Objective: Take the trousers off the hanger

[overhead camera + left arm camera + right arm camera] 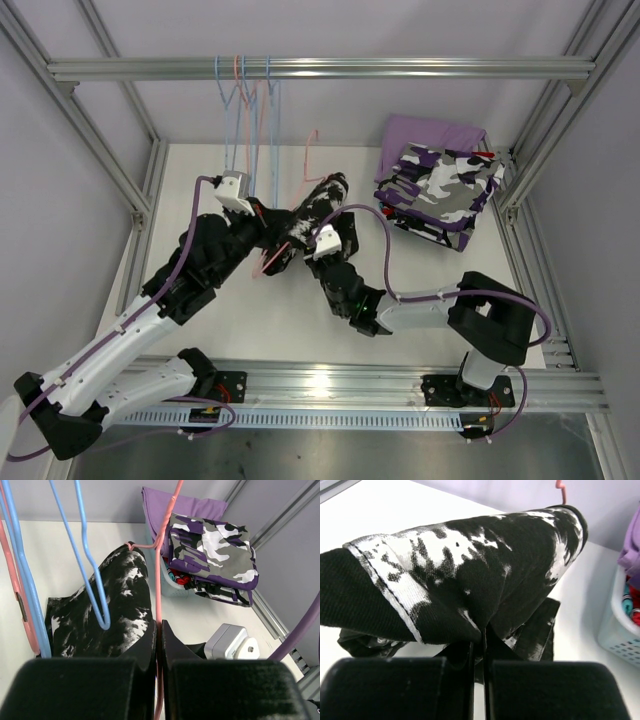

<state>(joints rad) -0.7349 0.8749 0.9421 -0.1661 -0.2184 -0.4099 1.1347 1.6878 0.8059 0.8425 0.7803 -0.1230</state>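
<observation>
White table (200,170): left of the basket (619,625) piled with folded trousers (445,185), the black blotched trousers (315,205) still drape the pink hanger (308,160); left gripper (158,627) clamps its wire, right gripper (482,636) pinches the cloth.

Two arms in black and white — a purple cable along each.

Just above the silver aluminium rail (330,385), black bolted base plates (225,385) carry the left arm (110,365) and the right arm (420,312), both built of glossy white shell links between bulky matte black joints. A thin purple cable (186,250) follows the left arm away from the rail to a small white wrist box (232,188). The right arm's purple cable (430,293) bows in wide loops. Farthest from the rail, the left gripper (159,627) and right gripper (484,645) have blocky black fingers (75,690) — dull and grainy.
</observation>
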